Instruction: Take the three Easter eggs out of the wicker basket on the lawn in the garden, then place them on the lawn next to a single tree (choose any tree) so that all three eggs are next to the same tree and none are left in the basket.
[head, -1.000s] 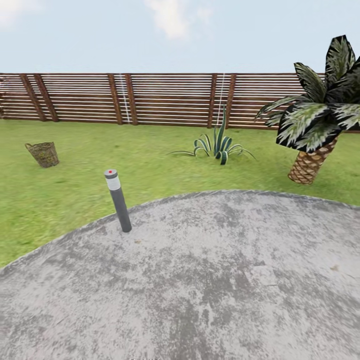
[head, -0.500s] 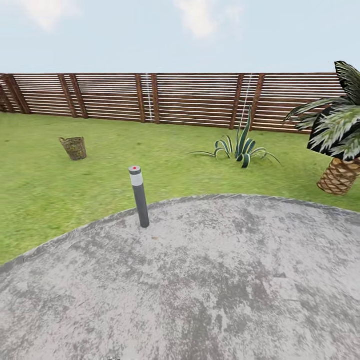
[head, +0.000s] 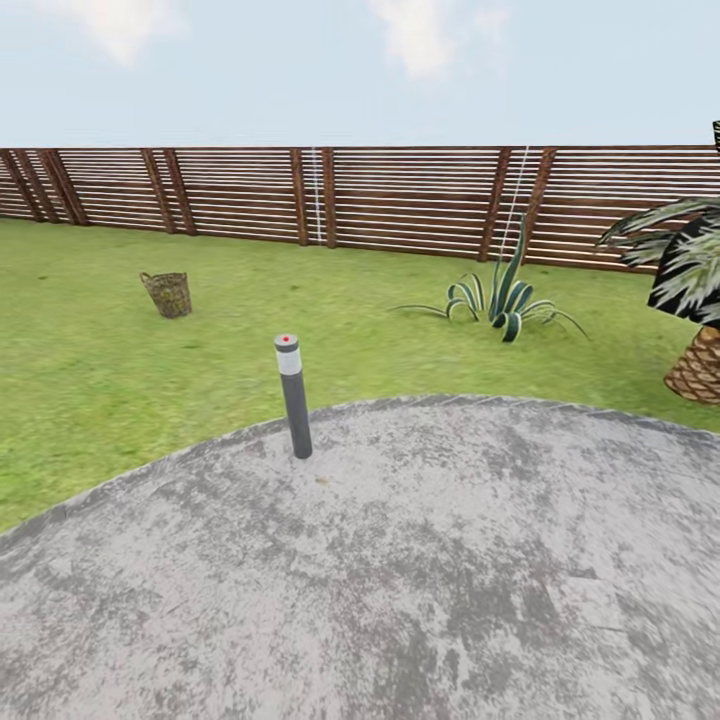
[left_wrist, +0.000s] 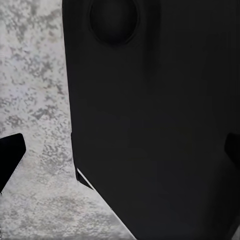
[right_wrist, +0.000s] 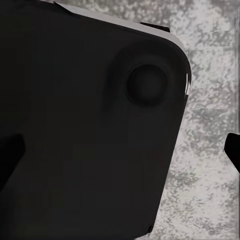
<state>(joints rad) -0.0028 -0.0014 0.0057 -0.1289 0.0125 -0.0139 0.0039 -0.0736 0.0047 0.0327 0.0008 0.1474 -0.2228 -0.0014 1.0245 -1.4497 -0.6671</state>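
I stand on the patio (head: 420, 580); the basket (head: 168, 294) sits far off on the lawn (head: 90, 380) past a bollard (head: 294, 396). My claws are both open.

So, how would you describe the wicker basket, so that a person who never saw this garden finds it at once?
Follow the brown slatted fence to its left half, then look down onto the lawn before it. The wicker basket stands alone there, left of and beyond the grey bollard light: small, brown, woven, tapering downward, unlike the leafy plants at the right.
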